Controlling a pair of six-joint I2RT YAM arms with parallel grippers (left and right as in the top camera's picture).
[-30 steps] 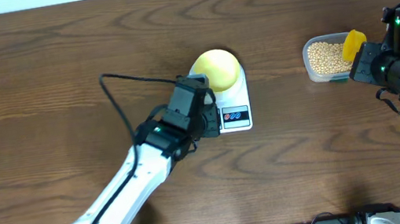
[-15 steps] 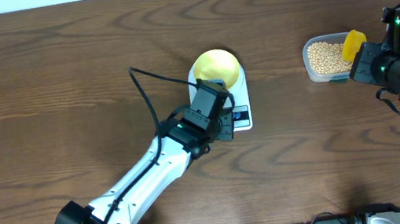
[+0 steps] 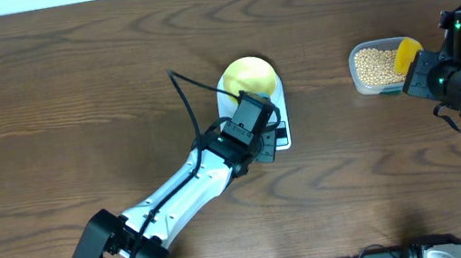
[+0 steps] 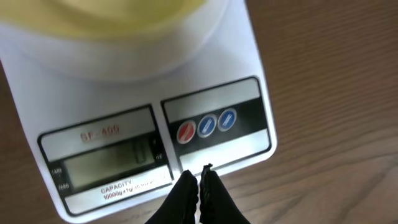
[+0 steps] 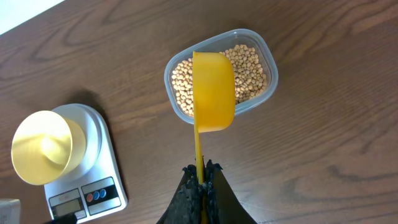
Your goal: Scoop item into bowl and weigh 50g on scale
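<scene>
A dark wooden worktop (image 3: 70, 98) carries a white digital kitchen scale (image 5: 99, 146). Well to its right is a clear rounded plastic tub (image 5: 272, 78). A small pale-yellow bowl (image 3: 249, 78) sits empty on the scale. A bright yellow handled scoop (image 5: 213, 90) hangs over the tub's small beige beans (image 5: 252, 68), the right gripper (image 5: 201, 177) jaws clamped on its handle. The left gripper (image 4: 199, 183) jaws are closed on nothing, poised at the scale's button end. This looks like switching on or zeroing. Next, I'd guess, comes a light press, then scooping.
</scene>
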